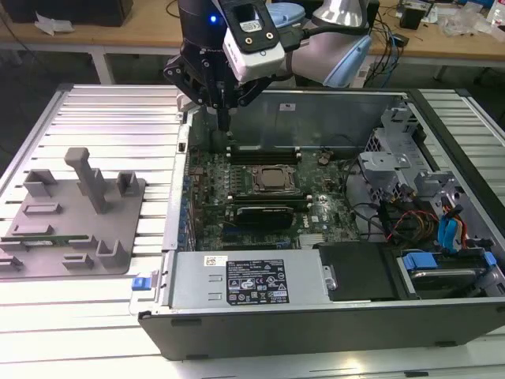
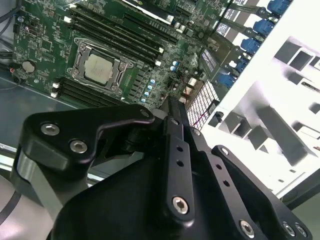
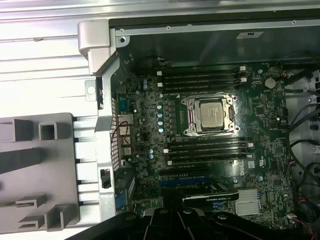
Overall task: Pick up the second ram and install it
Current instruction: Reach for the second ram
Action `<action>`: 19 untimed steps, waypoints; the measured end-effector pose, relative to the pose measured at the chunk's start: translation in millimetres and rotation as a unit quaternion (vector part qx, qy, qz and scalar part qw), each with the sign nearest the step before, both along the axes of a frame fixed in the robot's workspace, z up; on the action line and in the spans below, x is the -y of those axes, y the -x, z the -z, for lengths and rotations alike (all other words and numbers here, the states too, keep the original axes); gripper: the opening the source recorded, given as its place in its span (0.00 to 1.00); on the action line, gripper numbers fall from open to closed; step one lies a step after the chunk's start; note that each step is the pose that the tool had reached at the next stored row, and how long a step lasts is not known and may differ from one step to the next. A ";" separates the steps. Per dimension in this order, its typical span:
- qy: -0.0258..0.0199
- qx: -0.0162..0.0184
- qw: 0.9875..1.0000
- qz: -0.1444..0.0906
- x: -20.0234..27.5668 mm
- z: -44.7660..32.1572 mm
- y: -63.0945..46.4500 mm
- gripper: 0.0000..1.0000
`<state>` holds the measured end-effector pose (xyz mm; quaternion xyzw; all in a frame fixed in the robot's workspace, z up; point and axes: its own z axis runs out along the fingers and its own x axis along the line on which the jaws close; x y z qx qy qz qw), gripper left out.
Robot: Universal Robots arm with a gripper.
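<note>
Presently, entries as follows.

- **Tool.** My gripper (image 1: 224,120) hangs fingers-down over the far corner of the open computer case (image 1: 316,110), on the exterior view's left side of it and high above the motherboard (image 1: 209,178). The fingers are drawn together to a single narrow tip, also seen in the second wrist view (image 2: 173,106). I see nothing held between them.
- **Task's thing.** The second ram (image 1: 43,239) is a thin green stick lying flat on the grey fixture tray (image 1: 130,209). The tray sits outside the case, toward the exterior view's left.
- **Relation.** The stick is well apart from my gripper. It lies away to the exterior view's left and nearer that camera, with the case wall and most of the tray between us. Its long axis runs roughly left to right in the exterior view.
- **Destination.** The memory slots (image 1: 264,154) run alongside the processor (image 1: 272,179). In the exterior view they run much the same way as the stick, so I judge that little turning about the vertical is called for. I cannot tell which slots are already filled.
- **Neighbour.** A black card (image 1: 264,212) is seated on the nearer side of the processor.
</note>
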<state>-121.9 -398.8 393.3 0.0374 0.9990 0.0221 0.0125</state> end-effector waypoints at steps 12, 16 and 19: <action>0.000 0.000 1.000 0.000 -0.1 0.1 13.9 0.08; 0.000 0.000 1.000 0.000 -0.1 0.1 17.7 0.08; 0.000 0.000 1.000 0.000 -0.1 0.1 19.2 0.08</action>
